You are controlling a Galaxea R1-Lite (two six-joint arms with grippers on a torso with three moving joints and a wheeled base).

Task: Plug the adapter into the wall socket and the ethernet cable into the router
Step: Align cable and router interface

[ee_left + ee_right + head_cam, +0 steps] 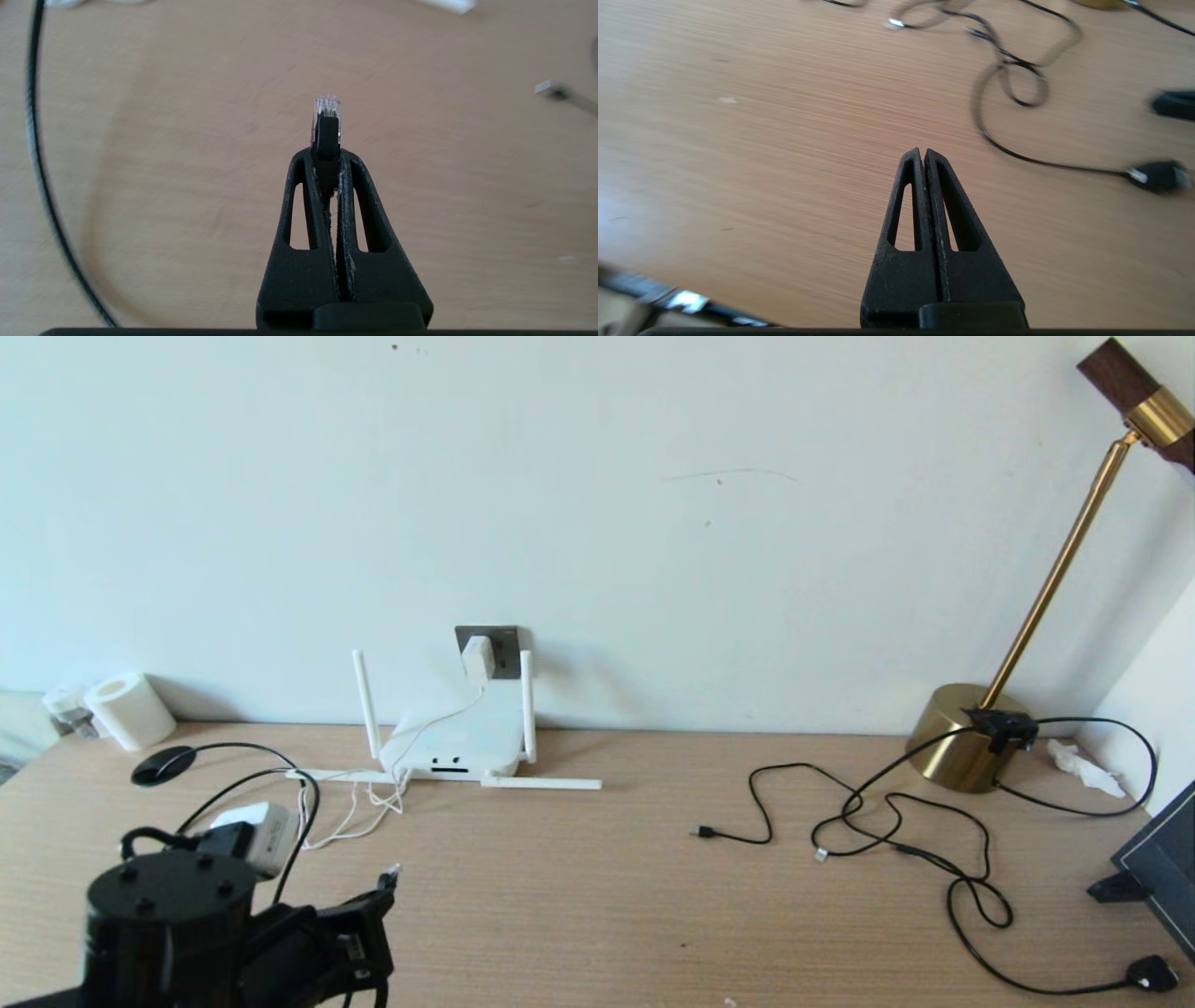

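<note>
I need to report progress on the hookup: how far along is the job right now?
Done: the adapter sits in the wall socket behind the router. In hand: the left gripper is shut on the ethernet cable, its clear connector sticking out past the tips, well short of the router. Left: plugging that connector into the router. The right gripper is shut, empty, above the table.

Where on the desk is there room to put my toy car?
The bare wood between the router and the loose black cables is free, right down to the front edge. It is crowded beside the gold lamp, and at the left gripper holding the ethernet cable.
</note>
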